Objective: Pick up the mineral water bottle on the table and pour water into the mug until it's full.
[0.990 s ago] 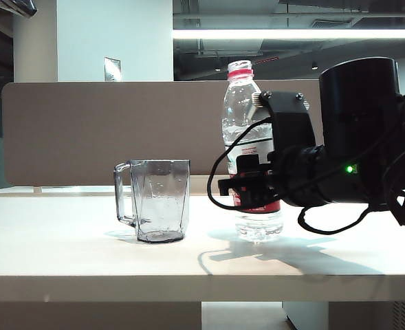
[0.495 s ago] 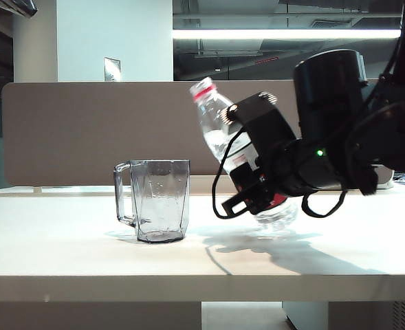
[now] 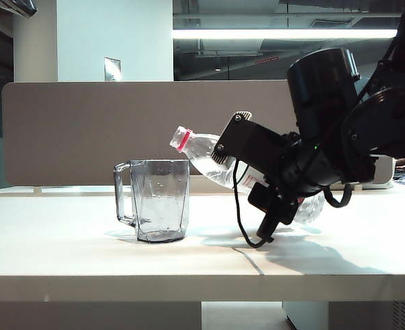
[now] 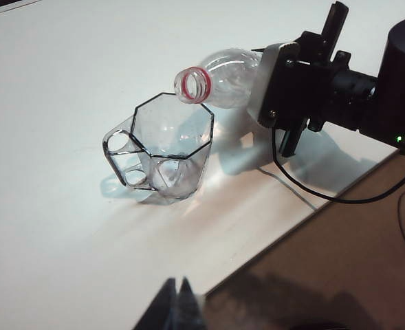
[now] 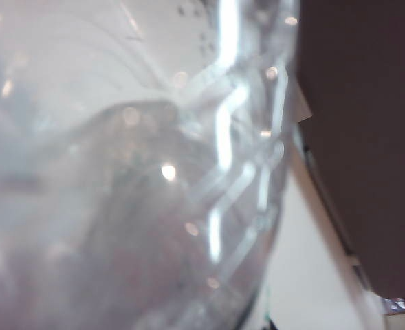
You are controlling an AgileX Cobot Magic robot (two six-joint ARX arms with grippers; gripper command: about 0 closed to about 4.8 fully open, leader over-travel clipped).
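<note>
The mineral water bottle (image 3: pixel 212 159) is clamped mid-frame by the right gripper (image 3: pixel 260 180), tilted, mouth over the mug (image 3: pixel 161 199) rim. The left gripper (image 4: pixel 177 306), lower frame, is seen pressed together.

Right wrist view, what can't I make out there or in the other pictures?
- Right wrist view: the mineral water bottle fills the frame as a blur, hiding the right gripper's fingers and the mug.
- Exterior view: the right gripper covers the bottle's label; any water stream into the mug is too faint to see.
- Left wrist view: the left gripper is cut off by the frame edge.
</note>
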